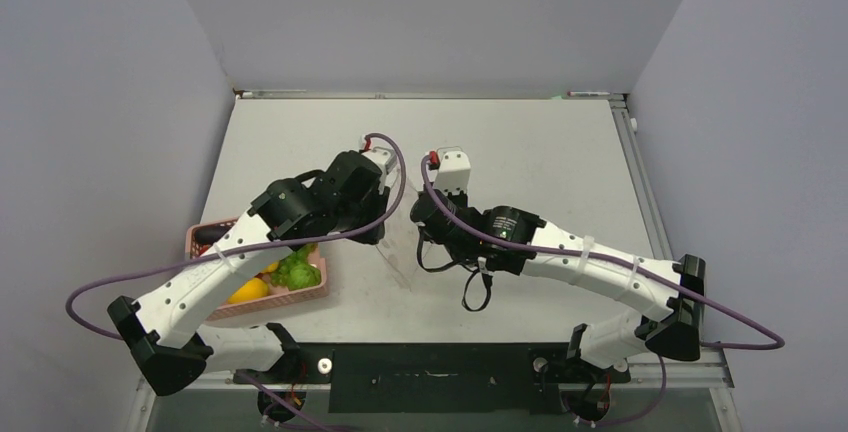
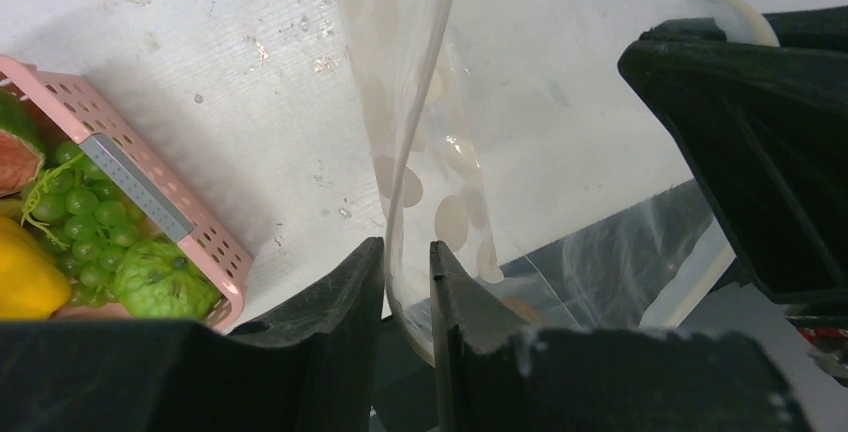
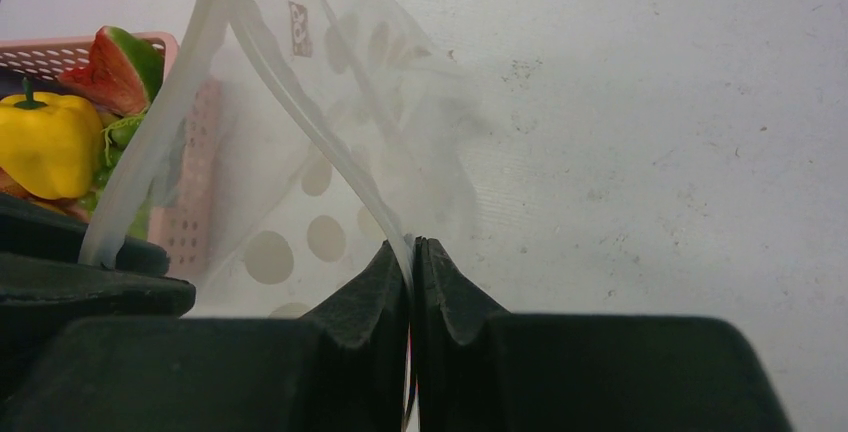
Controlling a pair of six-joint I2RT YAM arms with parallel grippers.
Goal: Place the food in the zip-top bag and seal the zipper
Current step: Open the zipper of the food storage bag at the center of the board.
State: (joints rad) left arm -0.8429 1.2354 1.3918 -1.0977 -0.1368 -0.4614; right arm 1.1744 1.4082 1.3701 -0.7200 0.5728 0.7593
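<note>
The clear dotted zip-top bag point(image 3: 350, 152) hangs upright between my grippers, its mouth spread; no food shows in it. My right gripper point(image 3: 411, 247) is shut on the whitish zipper point(image 3: 300, 117) strip. My left gripper point(image 2: 407, 252) has its jaws a narrow gap apart, with the bag's point(image 2: 440, 102) other rim edge running between them. In the top view the left gripper point(image 1: 380, 232) and right gripper point(image 1: 420, 214) sit close together mid-table. The food lies in the pink basket point(image 2: 150, 182): green grapes point(image 2: 80, 222), a yellow pepper point(image 3: 45, 142), a watermelon slice point(image 3: 120, 67), a green leafy piece point(image 1: 297, 272).
The pink basket point(image 1: 215, 227) stands at the table's left edge, under the left arm. The right gripper's black body point(image 2: 760, 152) is close on the left gripper's right. Grey walls enclose the table on three sides.
</note>
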